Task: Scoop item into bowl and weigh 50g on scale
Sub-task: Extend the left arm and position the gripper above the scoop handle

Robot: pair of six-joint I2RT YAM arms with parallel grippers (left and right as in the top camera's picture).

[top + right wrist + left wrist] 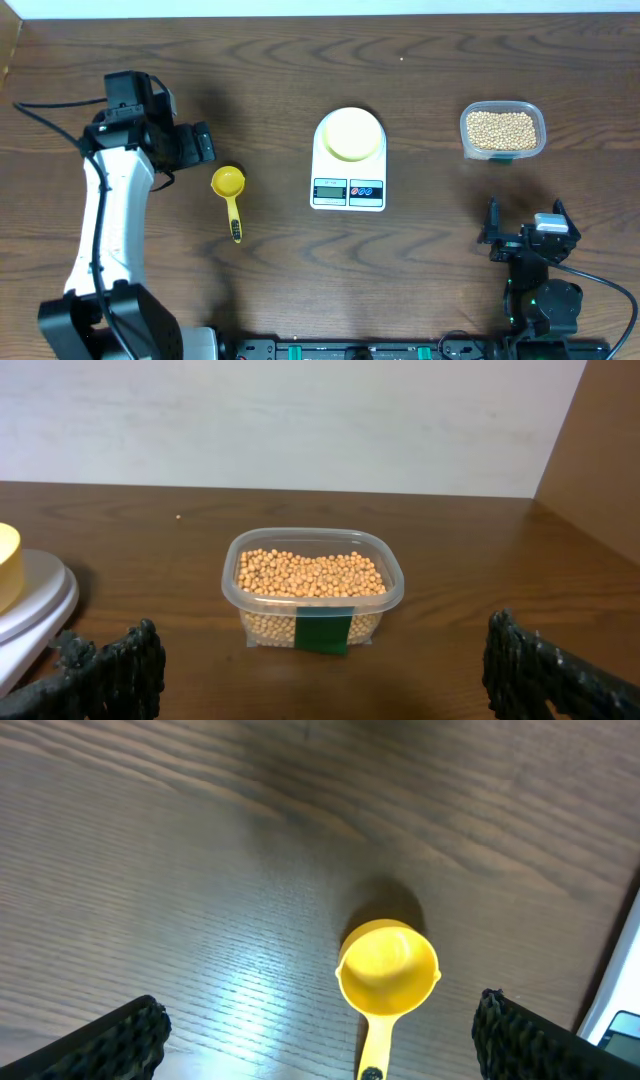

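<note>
Beans (502, 127) fill a clear tub (540, 138) at the far right of the table (300, 60), straight beyond the right gripper (525, 222).

**Right fingers.** In the right wrist view the two dark, ribbed fingers (120, 665) stand wide apart at the lower corners and hold nothing. The tub (392, 592) appears between them but well apart, with the beans (310, 573) heaped almost to its rim. A green label (322, 632) is on its near wall.

**Left fingers.** The left gripper (203, 143) is likewise spread wide and holds nothing; its fingers (125, 1035) frame the lower corners of the left wrist view. Between them, lower down on the wood, lies a yellow scoop (388, 970). Its cup faces up and its handle runs toward the camera. From overhead the gripper hangs just far-left of the scoop (229, 192), not touching it, and the handle points to the near edge.

**Centre.** The white scale (347, 190) sits mid-table, between scoop and tub, with its display and buttons on the near edge. The reading is too small to make out. The pale-yellow bowl (350, 133) rests on the far part of the scale. In the right wrist view both bowl (8, 565) and scale (30, 610) show at the left edge. A corner of the scale (620, 1020) also shows at the right edge of the left wrist view.
</note>
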